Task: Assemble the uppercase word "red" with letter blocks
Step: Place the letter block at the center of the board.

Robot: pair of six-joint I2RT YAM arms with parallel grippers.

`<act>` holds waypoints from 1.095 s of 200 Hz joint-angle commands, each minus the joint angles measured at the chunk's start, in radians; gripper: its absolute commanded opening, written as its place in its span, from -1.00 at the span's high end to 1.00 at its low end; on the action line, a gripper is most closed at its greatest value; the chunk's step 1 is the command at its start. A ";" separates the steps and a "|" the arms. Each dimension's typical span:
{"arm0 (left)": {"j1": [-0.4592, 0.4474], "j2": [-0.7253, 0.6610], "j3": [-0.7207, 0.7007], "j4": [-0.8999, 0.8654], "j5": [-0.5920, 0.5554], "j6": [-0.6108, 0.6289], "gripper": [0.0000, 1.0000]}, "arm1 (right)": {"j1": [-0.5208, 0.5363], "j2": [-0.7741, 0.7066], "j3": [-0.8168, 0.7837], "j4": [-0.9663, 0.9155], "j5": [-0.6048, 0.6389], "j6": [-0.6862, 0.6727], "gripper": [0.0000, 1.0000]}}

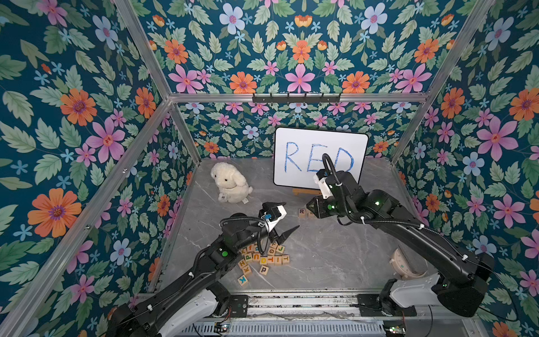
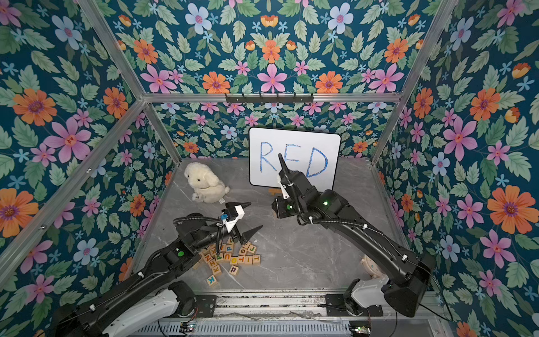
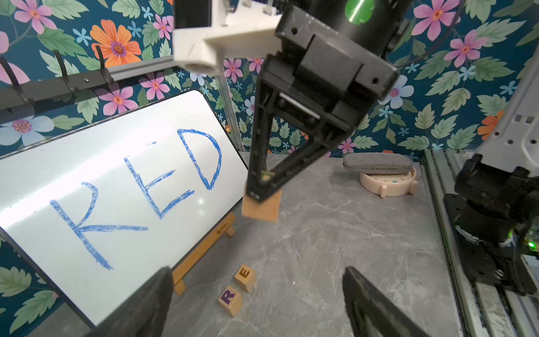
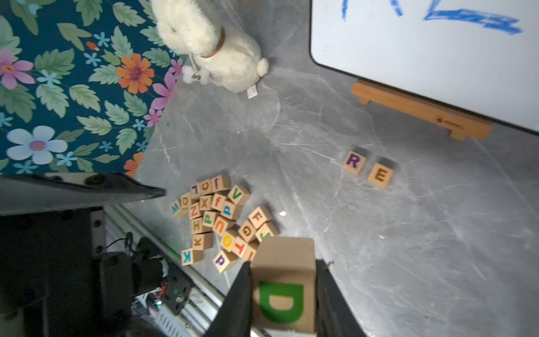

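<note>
Green on pale wood fills my right wrist view: the right end effector [image 4: 283,264] is pinching the D block [image 4: 281,303] by two opposite sides, with the letter face turned to the camera. From the left wrist I see that block hanging just under the black fingertips, lifted off the bench [image 4: 408,233] near the lower corner of the whiteboard [image 1: 320,157]. My left end effector [image 1: 292,214] is spread wide and holds nothing. It hovers above the loose pile of blocks [image 4: 218,221] on the near left of the bench. Further out, the R block [image 4: 353,162] and the E block [image 4: 380,175] lie side by side with a thin gap between them. Purple R and brown E both face up, just in front of the wooden stand [image 4: 420,112] that props the whiteboard. RED is written on it in blue marker. A cream plush dog [image 1: 230,183] sits to the left of the board, well apart from the pile.
</note>
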 commanded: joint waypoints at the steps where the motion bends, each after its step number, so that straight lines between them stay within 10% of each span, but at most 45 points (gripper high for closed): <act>1: 0.000 -0.032 -0.025 -0.003 -0.028 -0.049 -0.84 | -0.012 -0.099 -0.140 0.170 -0.001 -0.271 0.88; 29: 0.000 -0.066 -0.047 -0.046 -0.030 -0.059 -0.86 | -0.011 -0.269 -0.371 0.355 -0.158 -0.752 1.00; 97: 0.001 -0.060 -0.079 -0.025 -0.058 -0.046 -0.89 | -0.233 -0.130 -0.308 0.025 -0.335 -1.230 1.00; 219: 0.000 -0.136 -0.088 -0.163 -0.161 -0.171 -0.94 | -0.376 0.372 -0.197 0.105 -0.283 -1.525 1.00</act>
